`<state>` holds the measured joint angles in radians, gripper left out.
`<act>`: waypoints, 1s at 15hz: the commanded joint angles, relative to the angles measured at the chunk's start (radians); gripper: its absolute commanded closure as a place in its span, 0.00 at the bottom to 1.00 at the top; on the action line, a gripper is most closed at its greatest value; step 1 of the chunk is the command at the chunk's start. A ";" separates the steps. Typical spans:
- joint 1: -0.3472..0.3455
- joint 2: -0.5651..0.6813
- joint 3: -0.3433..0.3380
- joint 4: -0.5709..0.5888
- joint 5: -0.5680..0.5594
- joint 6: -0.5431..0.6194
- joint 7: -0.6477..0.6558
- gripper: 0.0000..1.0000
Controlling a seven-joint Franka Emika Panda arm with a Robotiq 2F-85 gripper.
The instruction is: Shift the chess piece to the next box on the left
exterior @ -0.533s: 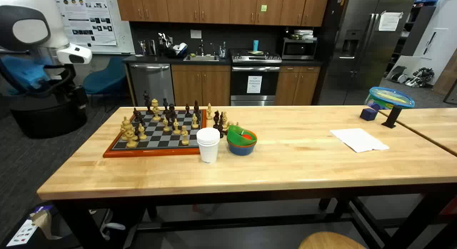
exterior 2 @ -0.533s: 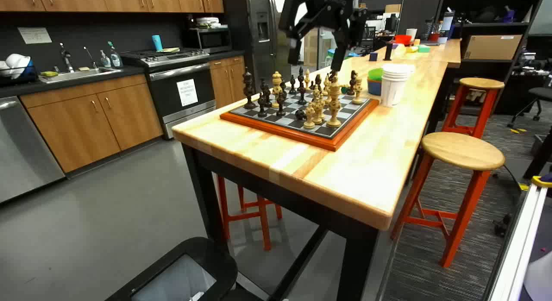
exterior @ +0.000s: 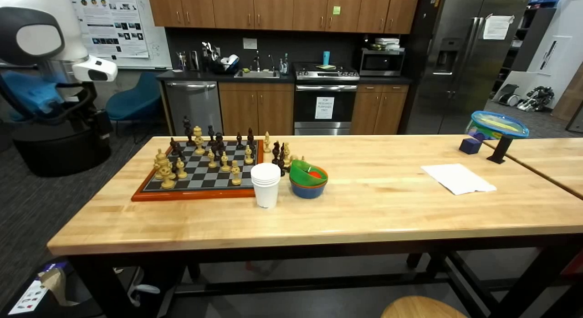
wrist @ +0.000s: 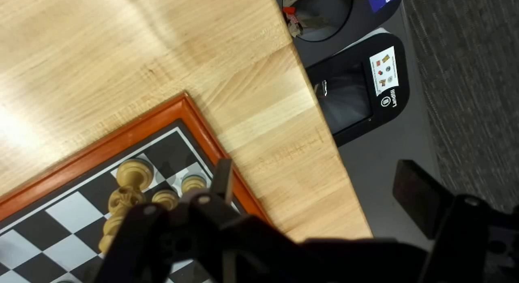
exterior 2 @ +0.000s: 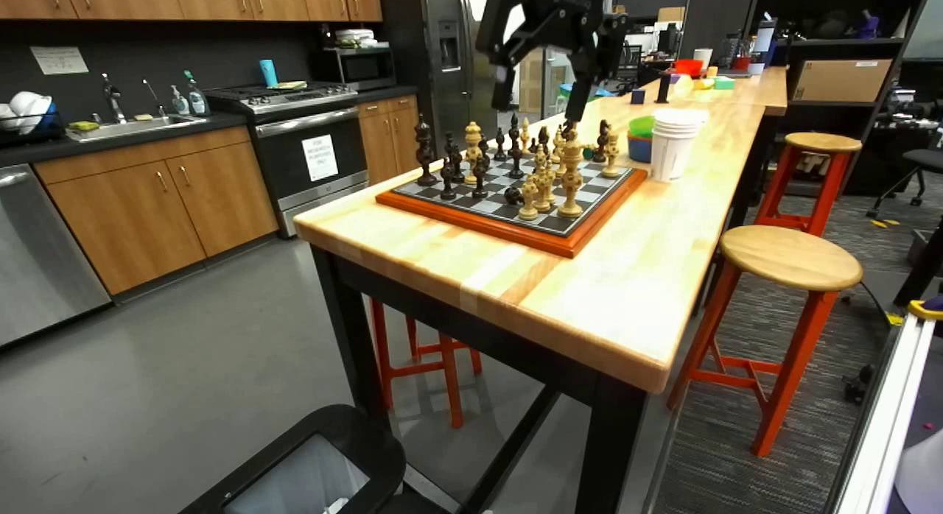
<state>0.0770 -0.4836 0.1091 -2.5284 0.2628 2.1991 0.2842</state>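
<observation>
A chessboard with an orange-brown rim lies on the table; it also shows in an exterior view and in the wrist view. Several light and dark chess pieces stand on it. A tall light piece stands near one corner, close to a shorter light piece. A dark piece there seems to lie on its side. Which piece the task means cannot be told. My gripper is open and empty, above piece height. In the wrist view, its wide-apart fingers frame bare wood and floor; one overlaps the board's edge.
Stacked white cups stand by the board's corner, beside a blue bowl with a green one in it. Several pieces stand off the board near them. White paper and a dark cube lie farther right.
</observation>
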 commanded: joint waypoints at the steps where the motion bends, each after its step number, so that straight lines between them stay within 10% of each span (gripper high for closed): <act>1: -0.001 0.015 0.001 0.010 -0.003 -0.001 -0.008 0.00; 15: -0.009 0.089 0.007 0.095 -0.124 -0.001 -0.072 0.00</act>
<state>0.0765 -0.4256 0.1092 -2.4781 0.1798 2.1996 0.2321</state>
